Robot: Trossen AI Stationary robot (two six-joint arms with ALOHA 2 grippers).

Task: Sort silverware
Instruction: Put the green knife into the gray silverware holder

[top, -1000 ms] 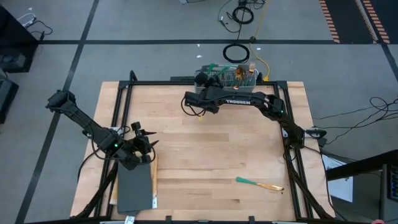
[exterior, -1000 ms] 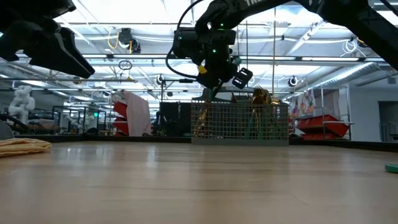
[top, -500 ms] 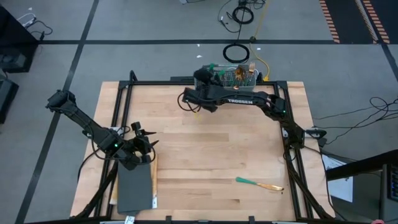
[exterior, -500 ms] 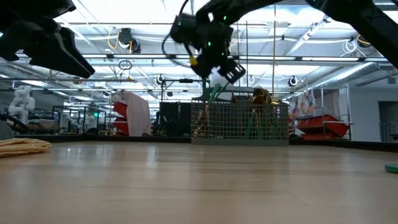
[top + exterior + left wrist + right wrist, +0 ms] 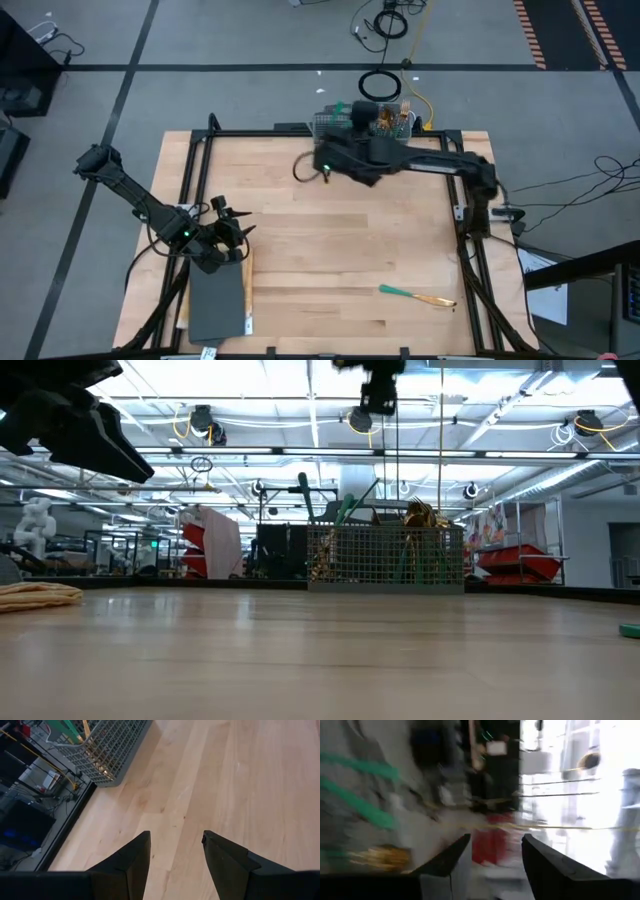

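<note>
The grey wire basket (image 5: 365,122) stands at the table's far edge, with teal-handled, gold-headed silverware (image 5: 348,508) sticking up out of it. One more piece (image 5: 415,295) lies flat on the wood near the front right; its teal end (image 5: 630,630) shows in the low view. My right gripper (image 5: 495,855) is open and holds nothing. It hangs high above the table by the basket's left end (image 5: 325,165). At the table's left side, my left gripper (image 5: 175,850) waits open above bare wood (image 5: 235,235).
A dark grey flat pad (image 5: 217,305) lies at the front left corner with a tan strip (image 5: 247,285) along its right edge. Black frame rails (image 5: 190,180) border the table. Bare wood stretches across the middle (image 5: 340,240).
My right gripper has gone steeply up from just above the basket's left end, almost out of the top of the low view, and its arm has swung. Teal handles it was covering now show standing in the basket. My left arm has kept still.
</note>
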